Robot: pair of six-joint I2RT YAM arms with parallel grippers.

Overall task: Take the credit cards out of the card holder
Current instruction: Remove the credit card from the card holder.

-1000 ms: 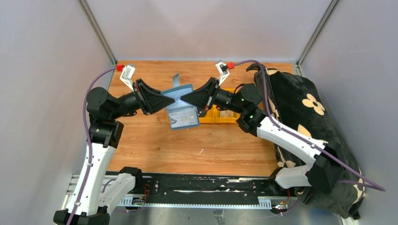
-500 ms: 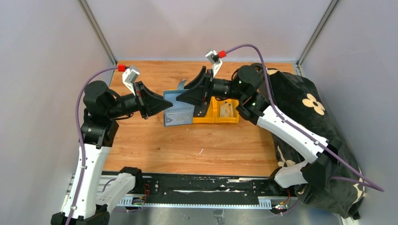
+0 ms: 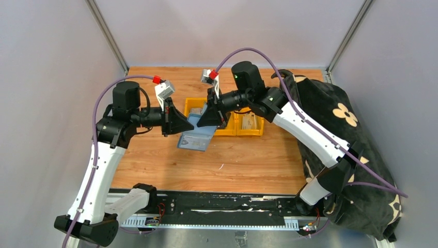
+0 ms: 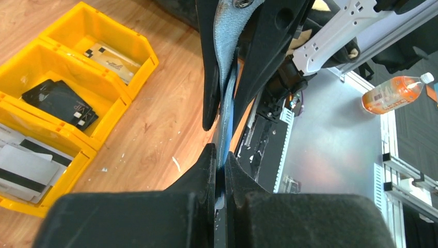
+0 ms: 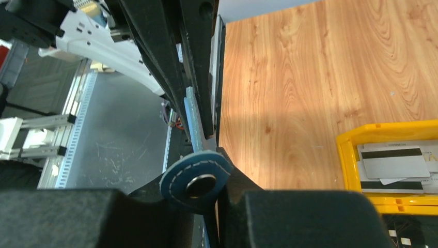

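The slate-blue card holder [image 3: 197, 135] hangs above the wooden table, gripped from both sides. My left gripper [image 3: 187, 127] is shut on its left edge. My right gripper [image 3: 203, 123] is shut on its right end by the snap tab [image 5: 196, 181]. In the left wrist view the holder [image 4: 228, 98] runs edge-on from my left gripper [image 4: 220, 156] to the right fingers [image 4: 207, 77]. In the right wrist view it [image 5: 193, 118] is edge-on too, above my right gripper [image 5: 215, 155]. Credit cards lie in yellow bins: a dark one [image 4: 58, 101], a pale one [image 4: 110, 56], grey-white ones [image 5: 395, 165].
Yellow plastic bins [image 3: 249, 124] stand side by side behind the holder, also in the left wrist view [image 4: 124, 101] and the right wrist view [image 5: 347, 160]. A black blanket with cream flowers [image 3: 341, 121] covers the table's right side. The metal rail [image 3: 206, 209] runs along the near edge.
Both arms have swung in and come down; the right wrist turned. The holder has dropped lower and tilted, open between the two grippers, which still hold it.
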